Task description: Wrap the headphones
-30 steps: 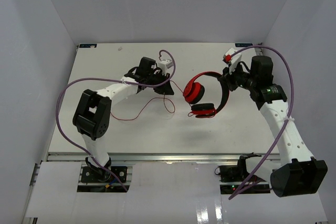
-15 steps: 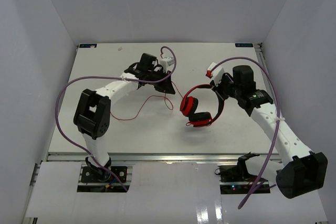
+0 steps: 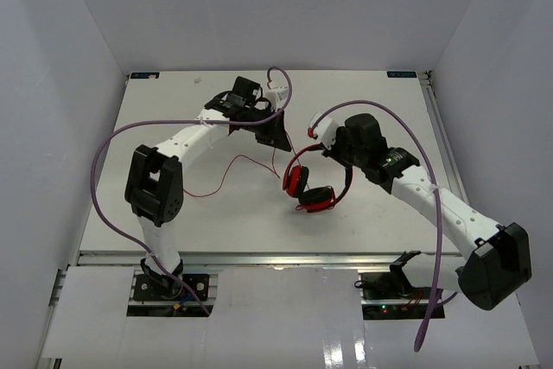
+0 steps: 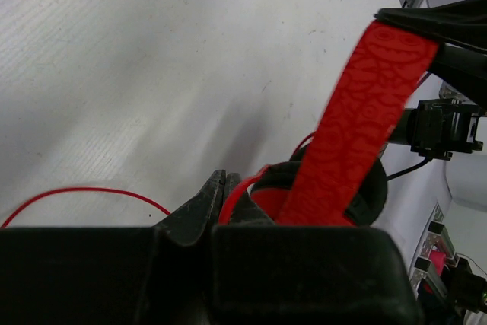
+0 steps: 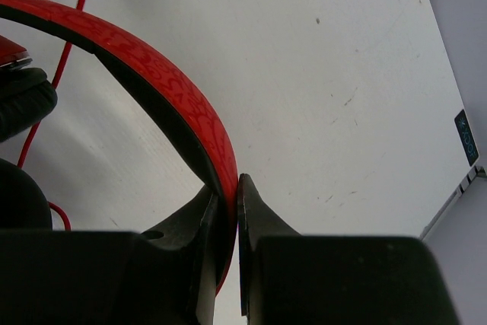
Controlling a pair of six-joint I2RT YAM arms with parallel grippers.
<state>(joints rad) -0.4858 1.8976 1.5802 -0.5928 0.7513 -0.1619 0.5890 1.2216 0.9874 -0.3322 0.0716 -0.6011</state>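
The red headphones [image 3: 309, 186] hang from my right gripper [image 3: 339, 155], which is shut on their headband [image 5: 156, 70] and holds them above the table's middle. Two black ear pads show at the left of the right wrist view. The thin red cord [image 3: 226, 175] trails left across the table to near the left arm's elbow. My left gripper [image 3: 276, 133] is just up-left of the headphones and is shut on the cord [image 4: 237, 188]. In the left wrist view the headband [image 4: 365, 104] and an ear cup [image 4: 319, 192] are close in front of the jaws.
The thick purple robot cables [image 3: 108, 149] arc over both arms. The white table [image 3: 173, 110] is walled on the left, back and right. The right arm's forearm [image 3: 432, 200] crosses the right half of the table.
My right gripper has carried the headphones left and nearer, toward the table's middle. My left gripper has risen slightly with the cord, and the two grippers are closer.
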